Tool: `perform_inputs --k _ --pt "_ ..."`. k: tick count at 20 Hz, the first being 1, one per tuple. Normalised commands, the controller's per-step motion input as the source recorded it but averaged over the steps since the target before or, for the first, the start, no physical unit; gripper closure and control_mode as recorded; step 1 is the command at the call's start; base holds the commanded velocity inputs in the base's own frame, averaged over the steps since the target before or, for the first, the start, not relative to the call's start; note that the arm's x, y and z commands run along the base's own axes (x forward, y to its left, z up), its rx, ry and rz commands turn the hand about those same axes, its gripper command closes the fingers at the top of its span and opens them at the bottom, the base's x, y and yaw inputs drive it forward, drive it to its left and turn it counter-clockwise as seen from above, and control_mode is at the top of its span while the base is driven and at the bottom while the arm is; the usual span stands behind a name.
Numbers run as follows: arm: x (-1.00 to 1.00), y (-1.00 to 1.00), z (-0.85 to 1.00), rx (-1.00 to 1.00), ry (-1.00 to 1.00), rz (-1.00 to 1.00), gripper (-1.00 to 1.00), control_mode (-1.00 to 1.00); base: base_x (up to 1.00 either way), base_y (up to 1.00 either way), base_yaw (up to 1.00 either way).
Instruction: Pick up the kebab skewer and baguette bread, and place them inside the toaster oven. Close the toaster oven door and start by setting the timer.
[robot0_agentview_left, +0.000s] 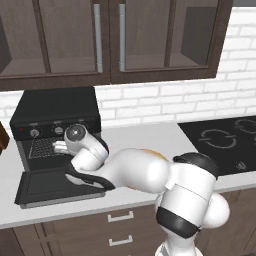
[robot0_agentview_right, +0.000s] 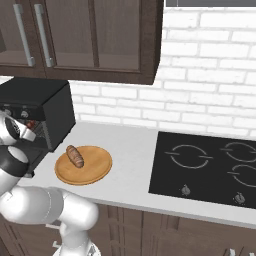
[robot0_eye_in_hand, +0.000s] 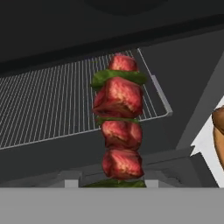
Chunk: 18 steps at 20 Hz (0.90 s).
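Observation:
The kebab skewer (robot0_eye_in_hand: 119, 127), red meat chunks with green pieces between them, lies roughly level in my gripper (robot0_eye_in_hand: 113, 181), which is shut on its near end. It is inside the black toaster oven (robot0_agentview_left: 55, 112), over the wire rack (robot0_eye_in_hand: 48, 105). The toaster oven door (robot0_agentview_left: 50, 186) lies dropped open and flat on the counter below my hand (robot0_agentview_left: 60, 146). The baguette bread (robot0_agentview_right: 75, 156) rests on the round wooden plate (robot0_agentview_right: 92, 167) to the oven's right, apart from the gripper.
A black cooktop (robot0_agentview_right: 205, 165) takes up the right of the counter. Dark wall cabinets (robot0_agentview_left: 110, 40) hang above the oven. My arm's white links (robot0_agentview_left: 135, 170) stretch low over the counter's front edge, covering most of the plate in the left base view.

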Motion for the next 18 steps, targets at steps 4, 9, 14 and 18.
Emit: perform_inputs --k 4,9,14,18 --pt "0.18 0.00 -0.28 0.00 -0.10 0.04 1.00 -1.00 0.00 0.00 0.00" --pt "0.00 0.00 -0.50 0.00 -0.12 0.07 1.00 -1.00 0.00 0.00 0.00" --pt "0.10 0.00 0.00 0.00 -0.02 0.00 1.00 -1.00 0.00 0.00 0.00" --pt "0.27 0.00 0.00 0.00 0.00 0.00 1.00 -1.00 0.00 0.00 0.00"
